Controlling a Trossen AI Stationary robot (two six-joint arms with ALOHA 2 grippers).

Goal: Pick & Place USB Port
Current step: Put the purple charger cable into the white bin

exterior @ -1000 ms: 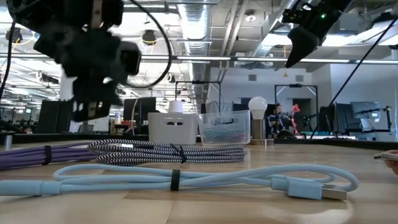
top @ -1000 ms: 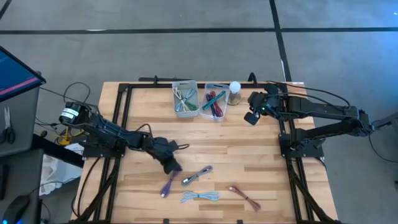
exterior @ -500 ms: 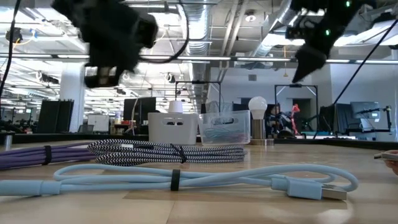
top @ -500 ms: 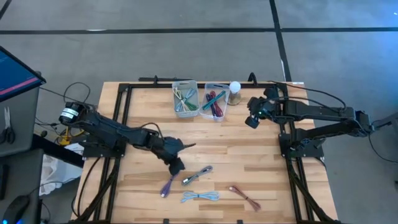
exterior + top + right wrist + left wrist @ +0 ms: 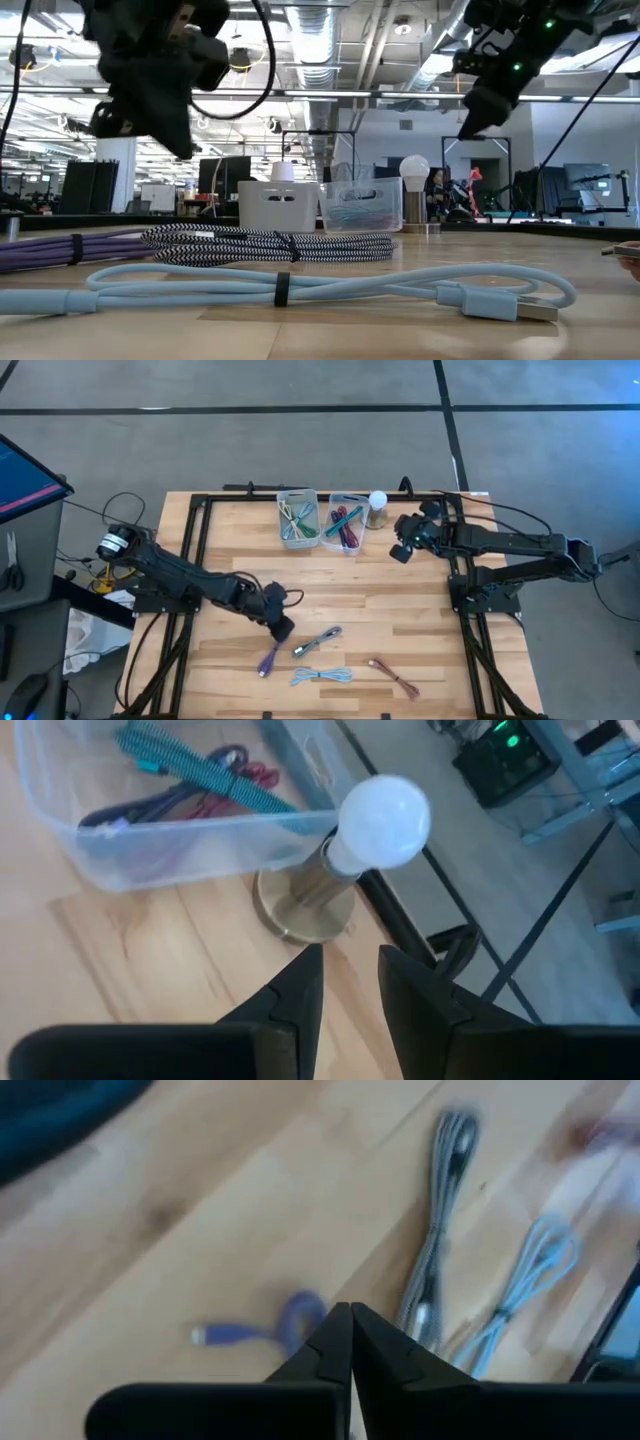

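Observation:
Several bundled USB cables lie on the wooden table near its front edge: a purple one (image 5: 268, 658), a grey striped one (image 5: 317, 642), a light blue one (image 5: 322, 676) and a reddish one (image 5: 392, 674). My left gripper (image 5: 281, 626) hangs above the table just behind the purple cable (image 5: 255, 1332), shut, with nothing between its fingers. My right gripper (image 5: 399, 550) hovers at the far right, next to a lamp (image 5: 380, 815), its fingers a little apart and empty.
Two clear bins (image 5: 298, 518) (image 5: 345, 523) holding more cables stand at the far edge, and the lamp (image 5: 377, 508) stands right of them. The black frame rails (image 5: 196, 550) run along both table sides. Bare wood lies between the bins and the cables.
My left gripper has shut on nothing above the table near the purple cable. It has also shifted a little toward the table's far edge. The cables lie where they were.

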